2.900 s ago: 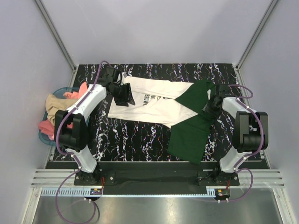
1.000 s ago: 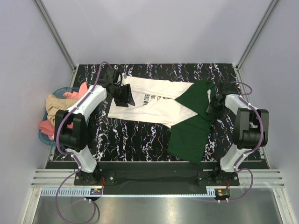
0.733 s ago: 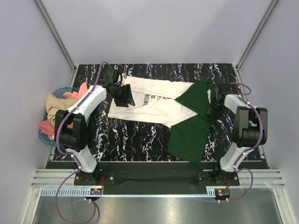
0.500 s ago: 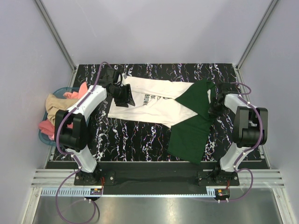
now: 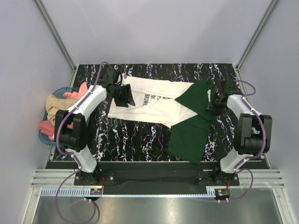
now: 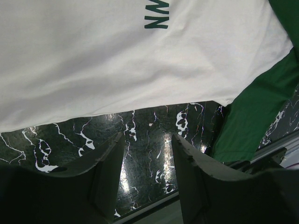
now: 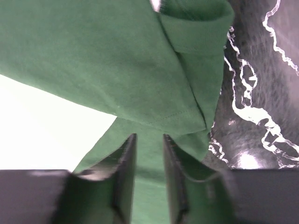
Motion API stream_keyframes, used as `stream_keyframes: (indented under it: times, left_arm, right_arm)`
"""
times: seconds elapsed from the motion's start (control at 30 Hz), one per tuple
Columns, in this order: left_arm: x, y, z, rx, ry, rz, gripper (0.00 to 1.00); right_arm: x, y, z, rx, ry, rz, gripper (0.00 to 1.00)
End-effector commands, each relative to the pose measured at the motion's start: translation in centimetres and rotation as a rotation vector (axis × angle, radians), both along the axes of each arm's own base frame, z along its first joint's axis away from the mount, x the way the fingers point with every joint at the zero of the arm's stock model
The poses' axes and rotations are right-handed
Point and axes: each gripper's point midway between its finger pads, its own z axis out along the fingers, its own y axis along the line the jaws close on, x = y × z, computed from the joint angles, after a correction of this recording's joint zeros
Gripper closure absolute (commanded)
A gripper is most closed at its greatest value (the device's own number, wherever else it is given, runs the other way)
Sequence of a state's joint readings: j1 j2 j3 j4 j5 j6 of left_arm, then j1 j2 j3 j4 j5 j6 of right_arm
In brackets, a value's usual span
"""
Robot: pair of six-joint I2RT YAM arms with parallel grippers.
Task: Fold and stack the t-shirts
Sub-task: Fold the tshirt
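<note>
Right hand (image 5: 213, 106) has shifted slightly at the cream-white t-shirt's (image 5: 190, 133) green shoulder end, fingers narrowly parted; I cannot tell if cloth is pinched. Left hand (image 5: 122, 95) unmoved, open over the cream-white t-shirt (image 5: 156, 107). The shirt lies mid-tabletop (image 5: 135, 137), one side folded over; folding likely just starting.

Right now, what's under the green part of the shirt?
Under the green part of the shirt lies the marbled table.
</note>
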State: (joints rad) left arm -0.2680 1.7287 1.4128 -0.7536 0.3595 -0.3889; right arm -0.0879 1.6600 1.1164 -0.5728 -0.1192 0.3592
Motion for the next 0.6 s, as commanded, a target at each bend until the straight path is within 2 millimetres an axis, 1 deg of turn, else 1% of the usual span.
stream_keyframes:
  times: [0.0, 0.03, 0.1, 0.13, 0.27, 0.43, 0.57]
  left_arm:
    - [0.4, -0.4, 2.0, -0.032, -0.069, -0.012, 0.5]
    - [0.4, -0.4, 2.0, -0.033, -0.069, -0.013, 0.5]
    - [0.4, -0.4, 1.8, -0.034, -0.064, -0.014, 0.5]
    - [0.4, -0.5, 1.7, -0.034, -0.062, -0.014, 0.5]
    - [0.3, -0.5, 1.5, -0.034, -0.06, -0.016, 0.5]
    - [0.4, -0.4, 1.4, -0.031, -0.059, -0.015, 0.5]
    - [0.4, -0.4, 1.3, -0.028, -0.058, -0.013, 0.5]
  right_arm:
    - [-0.8, -0.5, 0.0, 0.0, 0.01, -0.101, 0.59]
    - [-0.7, -0.6, -0.1, 0.0, 0.006, -0.122, 0.57]
    - [-0.7, 0.0, -0.7, 0.034, 0.001, -0.122, 0.55]
    - [-0.3, 0.1, -0.7, 0.039, -0.015, -0.129, 0.53]
    - [-0.5, -0.2, -2.0, 0.048, 0.006, -0.207, 0.51]
    - [-0.6, -0.9, -3.2, 0.023, 0.028, -0.28, 0.51]
    - [-0.9, -1.0, -3.9, 0.024, 0.051, -0.309, 0.49]
